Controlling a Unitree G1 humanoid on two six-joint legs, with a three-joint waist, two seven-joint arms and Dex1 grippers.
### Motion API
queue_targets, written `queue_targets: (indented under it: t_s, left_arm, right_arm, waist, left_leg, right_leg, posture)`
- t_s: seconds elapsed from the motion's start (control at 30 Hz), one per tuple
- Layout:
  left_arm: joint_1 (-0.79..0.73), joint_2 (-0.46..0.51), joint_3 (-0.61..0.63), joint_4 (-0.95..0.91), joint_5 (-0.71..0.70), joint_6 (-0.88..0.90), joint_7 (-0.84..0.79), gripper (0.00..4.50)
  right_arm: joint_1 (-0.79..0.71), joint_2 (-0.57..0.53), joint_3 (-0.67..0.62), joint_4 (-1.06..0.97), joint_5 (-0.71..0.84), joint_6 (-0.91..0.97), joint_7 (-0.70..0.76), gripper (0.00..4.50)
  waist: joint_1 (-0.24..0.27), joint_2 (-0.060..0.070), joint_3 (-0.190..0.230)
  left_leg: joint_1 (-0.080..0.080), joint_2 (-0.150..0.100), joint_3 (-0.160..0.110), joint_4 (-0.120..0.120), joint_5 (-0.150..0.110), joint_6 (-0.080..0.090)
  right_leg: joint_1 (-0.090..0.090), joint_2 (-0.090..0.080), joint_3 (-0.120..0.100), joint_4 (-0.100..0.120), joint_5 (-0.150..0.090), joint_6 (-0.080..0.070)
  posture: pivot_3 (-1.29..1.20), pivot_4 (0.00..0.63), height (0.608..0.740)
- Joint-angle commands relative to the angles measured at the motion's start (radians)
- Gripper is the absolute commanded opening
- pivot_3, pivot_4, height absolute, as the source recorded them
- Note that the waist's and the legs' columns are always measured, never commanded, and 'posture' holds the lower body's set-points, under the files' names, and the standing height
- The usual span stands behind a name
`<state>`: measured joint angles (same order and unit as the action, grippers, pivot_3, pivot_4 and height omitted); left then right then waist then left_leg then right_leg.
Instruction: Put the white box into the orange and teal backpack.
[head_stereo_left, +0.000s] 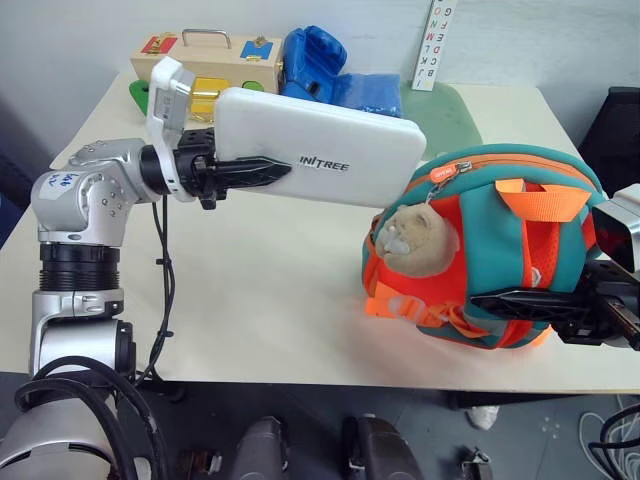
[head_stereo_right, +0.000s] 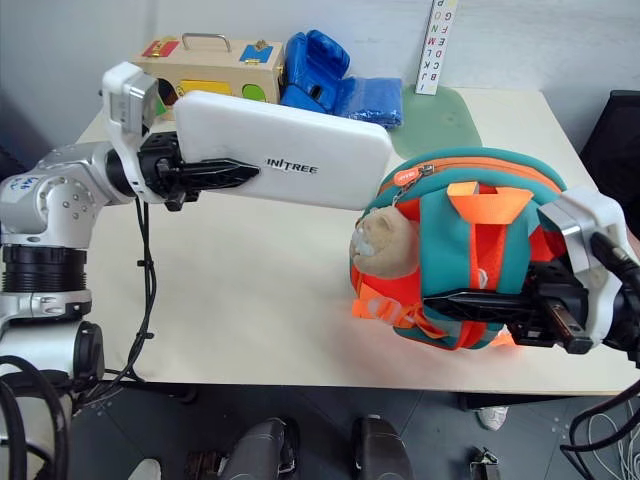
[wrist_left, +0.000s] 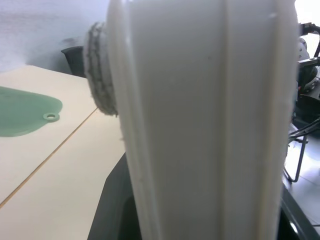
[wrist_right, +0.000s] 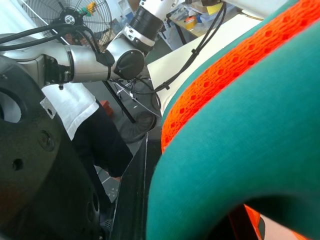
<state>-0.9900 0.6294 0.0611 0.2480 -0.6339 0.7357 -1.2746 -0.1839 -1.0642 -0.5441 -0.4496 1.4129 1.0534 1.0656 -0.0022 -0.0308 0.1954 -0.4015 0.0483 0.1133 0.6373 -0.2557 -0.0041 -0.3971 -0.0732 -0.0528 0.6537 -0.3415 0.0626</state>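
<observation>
My left gripper (head_stereo_left: 255, 168) is shut on the left end of the white box (head_stereo_left: 330, 140), holding it level above the table. One black finger lies across the box's front face. The box's right end reaches the zipper at the top of the orange and teal backpack (head_stereo_left: 520, 220), which lies on the table at the right with its tan plush animal (head_stereo_left: 415, 240) facing left. My right gripper (head_stereo_left: 505, 300) is shut on the backpack's lower near side. In the left wrist view the white box (wrist_left: 200, 125) stands right in front of the camera. The backpack's teal and orange fabric (wrist_right: 250, 125) fills much of the right wrist view.
At the table's back edge stand a tan wooden latch box (head_stereo_left: 205, 65), a blue boxing glove (head_stereo_left: 312, 62) and a blue cloth (head_stereo_left: 365, 92). A green mat (head_stereo_left: 445, 115) lies behind the backpack. A lettered card (head_stereo_left: 432, 45) leans on the wall. A person (wrist_right: 75, 107) stands on the near side of the table.
</observation>
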Motion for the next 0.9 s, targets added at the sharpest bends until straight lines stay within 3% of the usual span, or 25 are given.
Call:
queue_targets:
  t_s: [0.03,0.37,0.57,0.7,0.8,0.9]
  left_arm:
    - [0.034,-0.050,-0.045,-0.085,0.019,-0.054,0.011,1.34]
    - [0.035,-0.169,-0.183,-0.063,0.151,-0.222,0.005,1.34]
    - [0.005,-0.428,-0.265,0.090,0.269,-0.350,0.159,1.34]
    - [-0.022,-0.525,-0.281,0.181,0.315,-0.378,0.209,1.34]
    - [-0.019,-0.533,-0.257,0.161,0.291,-0.336,0.199,2.27]
    - [0.023,-0.465,-0.254,0.054,0.274,-0.282,0.154,3.17]
  right_arm:
    - [-0.038,-0.012,0.000,-0.008,0.060,-0.006,-0.018,0.02]
    - [-0.111,-0.047,0.018,-0.008,0.160,0.002,-0.055,0.02]
    - [-0.175,0.024,0.121,-0.027,0.095,-0.048,-0.117,0.02]
    - [-0.188,0.065,0.158,-0.038,0.047,-0.078,-0.164,0.02]
    - [-0.156,0.078,0.160,-0.053,0.021,-0.086,-0.173,0.00]
    - [-0.107,0.080,0.148,-0.065,0.003,-0.092,-0.159,0.00]
  waist:
    - [0.001,0.000,0.000]
    - [0.000,0.000,0.000]
    - [0.007,0.000,0.000]
    - [0.002,0.000,0.000]
    - [-0.001,0.000,0.000]
    - [-0.003,0.000,0.000]
  left_leg:
    - [0.000,0.000,0.000,0.000,0.000,0.000]
    - [-0.002,0.000,-0.002,0.007,-0.002,0.003]
    - [-0.004,-0.001,-0.003,0.011,-0.007,0.012]
    - [-0.006,-0.002,-0.002,0.012,-0.008,0.014]
    - [-0.005,-0.001,-0.001,0.011,-0.008,0.014]
    - [-0.005,0.000,-0.002,0.010,-0.007,0.012]
  right_leg:
    - [0.000,0.000,0.000,0.000,0.000,0.000]
    - [0.000,0.000,-0.001,0.002,0.000,0.000]
    - [0.002,-0.002,-0.002,0.001,0.001,0.002]
    - [0.001,-0.003,-0.002,-0.001,0.003,0.005]
    - [0.001,-0.002,-0.002,-0.001,0.003,0.005]
    - [0.001,-0.001,-0.002,0.000,0.002,0.004]
  posture:
    - [0.00,0.150,0.740]
    - [0.00,0.150,0.740]
    - [0.00,0.150,0.740]
    - [0.00,0.150,0.740]
    - [0.00,0.150,0.740]
    - [0.00,0.150,0.740]
